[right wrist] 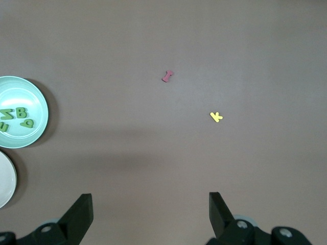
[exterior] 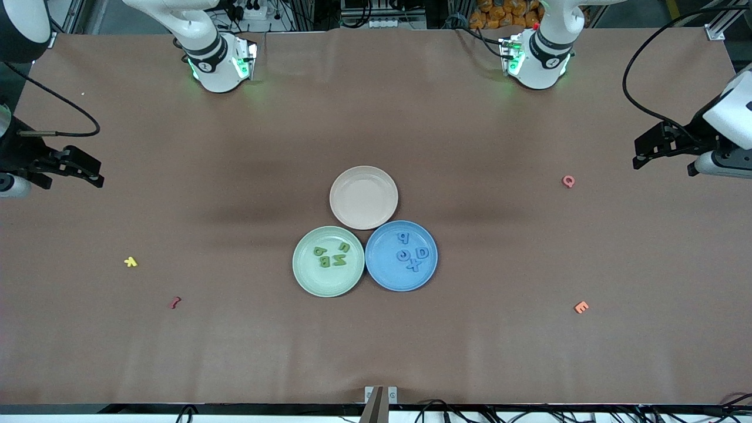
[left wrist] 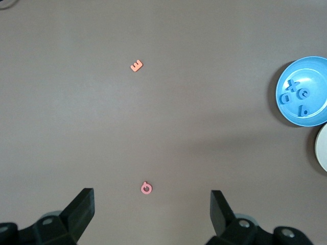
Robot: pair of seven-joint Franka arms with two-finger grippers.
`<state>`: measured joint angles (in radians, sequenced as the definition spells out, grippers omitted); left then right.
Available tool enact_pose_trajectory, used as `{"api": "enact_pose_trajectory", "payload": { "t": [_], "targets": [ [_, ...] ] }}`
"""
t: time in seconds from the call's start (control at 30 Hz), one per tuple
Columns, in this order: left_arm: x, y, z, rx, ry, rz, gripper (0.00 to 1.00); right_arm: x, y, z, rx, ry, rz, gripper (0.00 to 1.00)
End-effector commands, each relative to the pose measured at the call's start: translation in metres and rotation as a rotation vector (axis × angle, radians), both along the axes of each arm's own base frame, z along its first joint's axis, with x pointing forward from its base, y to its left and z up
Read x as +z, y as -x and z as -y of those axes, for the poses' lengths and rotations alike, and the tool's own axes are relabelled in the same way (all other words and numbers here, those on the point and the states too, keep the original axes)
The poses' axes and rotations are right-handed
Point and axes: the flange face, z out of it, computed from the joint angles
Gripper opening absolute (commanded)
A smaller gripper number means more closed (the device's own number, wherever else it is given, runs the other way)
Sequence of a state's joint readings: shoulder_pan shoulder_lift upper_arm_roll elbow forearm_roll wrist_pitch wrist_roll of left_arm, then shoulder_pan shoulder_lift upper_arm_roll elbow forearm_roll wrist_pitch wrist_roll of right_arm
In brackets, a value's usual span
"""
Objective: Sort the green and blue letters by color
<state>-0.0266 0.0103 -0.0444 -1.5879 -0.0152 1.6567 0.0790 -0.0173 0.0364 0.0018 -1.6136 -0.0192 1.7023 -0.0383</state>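
Several green letters (exterior: 330,256) lie in the green plate (exterior: 305,273). Several blue letters (exterior: 411,254) lie in the blue plate (exterior: 385,276) beside it. The blue plate (left wrist: 317,115) and its letters (left wrist: 296,94) show in the left wrist view. The green plate (right wrist: 38,127) and its letters (right wrist: 18,116) show in the right wrist view. My left gripper (exterior: 640,157) is open and empty, held high over the left arm's end of the table. My right gripper (exterior: 97,176) is open and empty, held high over the right arm's end.
An empty beige plate (exterior: 363,197) sits just farther from the front camera than the two plates. A pink Q (exterior: 568,181) and an orange E (exterior: 581,306) lie toward the left arm's end. A yellow letter (exterior: 130,262) and a dark red letter (exterior: 174,302) lie toward the right arm's end.
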Motion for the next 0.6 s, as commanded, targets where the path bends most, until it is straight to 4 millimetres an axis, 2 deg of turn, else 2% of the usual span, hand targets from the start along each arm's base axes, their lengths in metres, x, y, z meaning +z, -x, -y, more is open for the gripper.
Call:
{"api": "enact_pose_trajectory", "payload": {
  "t": [0.0,0.57],
  "targets": [
    [0.0016,-0.0002,-0.0009,-0.006,0.019,-0.006,1.00,-0.0012,0.0051,-0.0005,0.009,-0.022,-0.011,1.00],
    [-0.0004,-0.0011,-0.0036,0.000,0.018,-0.007,1.00,-0.0020,0.0068,0.0004,0.009,-0.021,-0.026,1.00]
  ]
}}
